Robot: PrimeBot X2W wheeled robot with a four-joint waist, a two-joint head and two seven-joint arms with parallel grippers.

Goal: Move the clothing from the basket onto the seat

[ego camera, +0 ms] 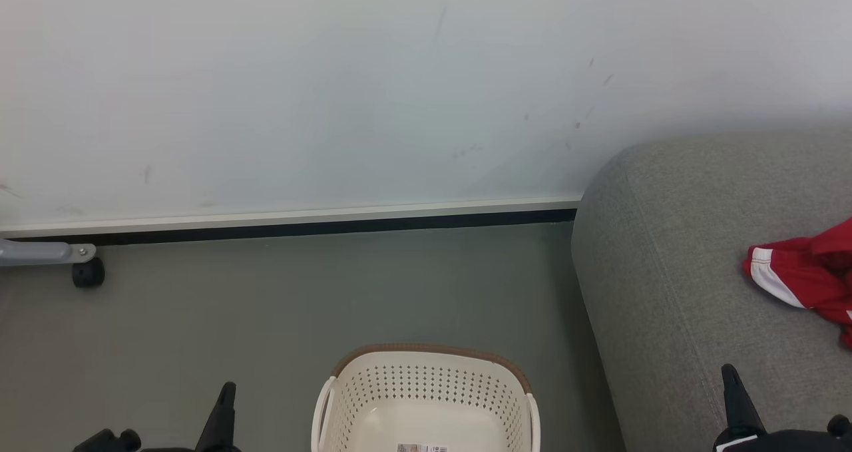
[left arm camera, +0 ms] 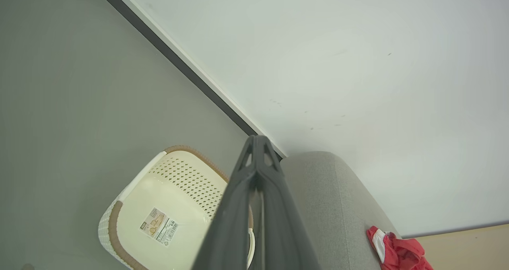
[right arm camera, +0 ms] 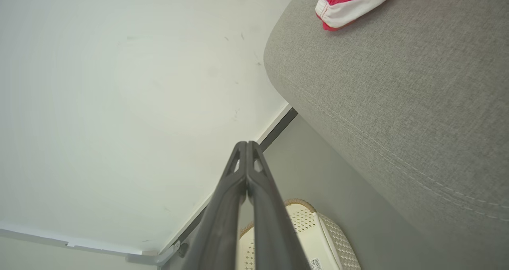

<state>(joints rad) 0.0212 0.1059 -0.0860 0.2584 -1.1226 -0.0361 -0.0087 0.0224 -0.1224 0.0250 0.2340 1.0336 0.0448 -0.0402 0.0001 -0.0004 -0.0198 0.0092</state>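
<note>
The cream basket (ego camera: 426,379) with a brown rim stands on the floor at the bottom centre; inside it I see bare plastic and a label. Red clothing (ego camera: 802,275) with white panels lies on the grey seat (ego camera: 665,272) at the right edge. The same clothing (left arm camera: 397,252) rests on the seat (left arm camera: 330,206) in the left wrist view, next to the basket (left arm camera: 159,198). My left gripper (ego camera: 227,389) is shut, left of the basket. My right gripper (ego camera: 729,372) is shut over the seat's front, holding nothing. In the right wrist view the clothing (right arm camera: 354,1) lies on the seat (right arm camera: 397,103).
A pale wall (ego camera: 333,86) with a white and black skirting runs behind the grey floor (ego camera: 266,305). A grey metal leg with a black caster (ego camera: 88,272) stands at the far left by the wall.
</note>
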